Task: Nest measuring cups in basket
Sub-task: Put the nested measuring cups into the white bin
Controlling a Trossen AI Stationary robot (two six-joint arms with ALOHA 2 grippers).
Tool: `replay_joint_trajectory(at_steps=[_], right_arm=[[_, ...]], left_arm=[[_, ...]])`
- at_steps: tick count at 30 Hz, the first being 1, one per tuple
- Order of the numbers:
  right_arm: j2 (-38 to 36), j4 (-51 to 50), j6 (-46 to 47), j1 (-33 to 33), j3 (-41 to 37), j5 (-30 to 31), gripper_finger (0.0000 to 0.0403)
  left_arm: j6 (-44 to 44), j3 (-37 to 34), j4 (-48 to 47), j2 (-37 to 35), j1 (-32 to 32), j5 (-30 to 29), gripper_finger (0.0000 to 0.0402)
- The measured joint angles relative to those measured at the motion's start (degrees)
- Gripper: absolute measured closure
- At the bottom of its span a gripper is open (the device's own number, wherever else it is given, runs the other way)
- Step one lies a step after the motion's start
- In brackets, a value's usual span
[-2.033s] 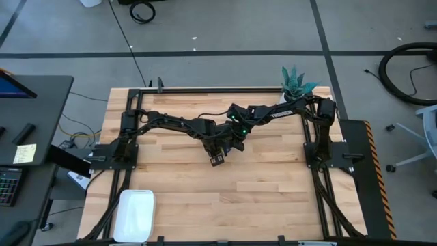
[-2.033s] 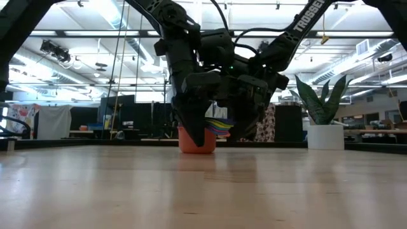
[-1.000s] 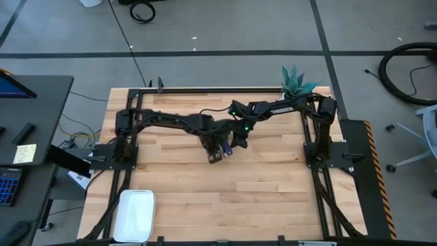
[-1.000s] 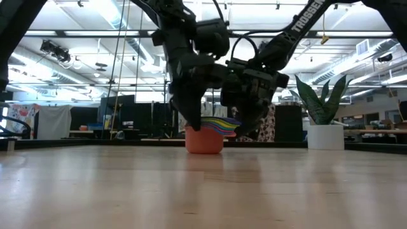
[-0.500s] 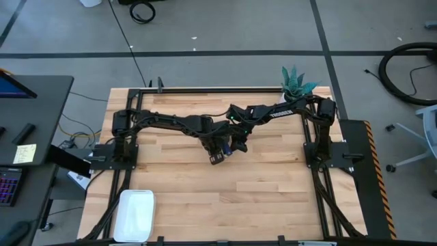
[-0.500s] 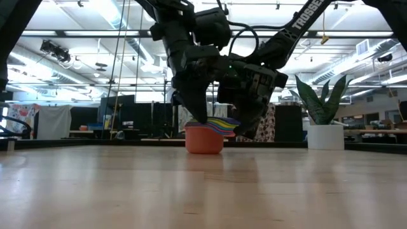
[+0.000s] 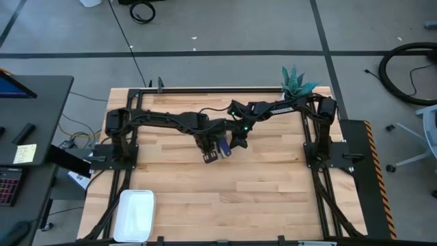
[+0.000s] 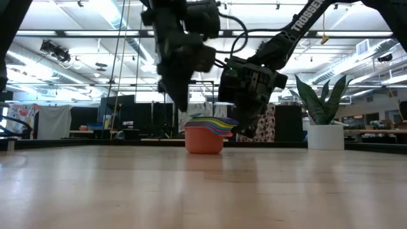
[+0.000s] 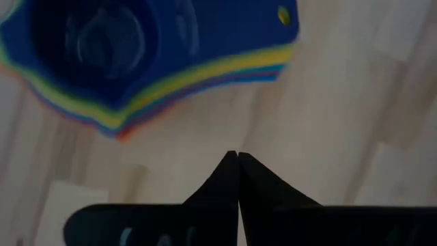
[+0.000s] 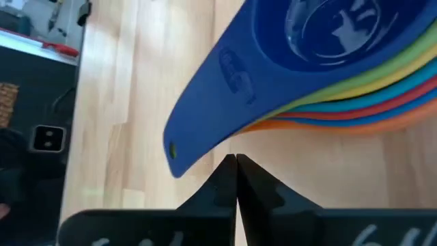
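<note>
Since a second ago our left gripper [image 8: 175, 102] has lifted off the nested measuring cups [image 8: 205, 135] mid-bench; both grippers hover beside them, jaws pinched shut, holding nothing. Handles stick out toward the right gripper [image 8: 245, 127]. Basket [image 7: 136, 214] sits well apart, left-front corner.

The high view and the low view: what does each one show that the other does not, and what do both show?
Only the high view shows the white basket, empty, at the table's near left corner, far from the arms, and that both grippers meet at the table's middle.

Only the low view shows the nested measuring cups as a full stack, orange at the bottom, standing on the table, with neither gripper touching it.

Both show the left gripper and right gripper close beside the stack, and the potted plant.
</note>
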Motion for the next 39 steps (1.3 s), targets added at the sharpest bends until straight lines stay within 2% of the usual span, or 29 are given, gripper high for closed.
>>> replay_joint_trajectory(at_steps=[11, 19, 22, 25, 28, 35, 39], right_arm=[[0.0, -3.1, 2.5, -2.9, -0.2, -1.1, 0.0333], [0.0, -5.2, 2.1, -3.6, -0.2, -1.3, 0.0268], [0.0, -4.7, 2.1, -3.6, -0.2, -5.0, 0.0246], [0.0, -4.2, 2.4, -3.7, -0.2, -11.8, 0.023], [0.0, -2.9, 2.4, -3.6, -0.2, -17.0, 0.0223], [0.0, -2.0, 2.5, -3.9, -0.2, -14.4, 0.0225], [0.0, -2.1, 2.5, -5.1, -0.2, -19.9, 0.0229]], left_arm=[[-2.9, 0.0, -4.9, -8.7, -0.5, -0.5, 0.0402], [-3.3, 0.0, -7.8, -10.4, -0.9, -0.9, 0.04], [-3.3, 0.0, -8.4, -10.4, -0.9, -0.9, 0.0399], [-3.3, 0.0, -9.0, -10.4, -0.9, -0.9, 0.0398], [-3.3, 0.0, -9.6, -10.5, -0.9, -0.9, 0.0397], [-8.1, 0.0, -10.7, -10.5, -0.9, -1.0, 0.0397], [-11.6, 0.0, -13.3, -10.5, -0.9, -1.1, 0.0398]])
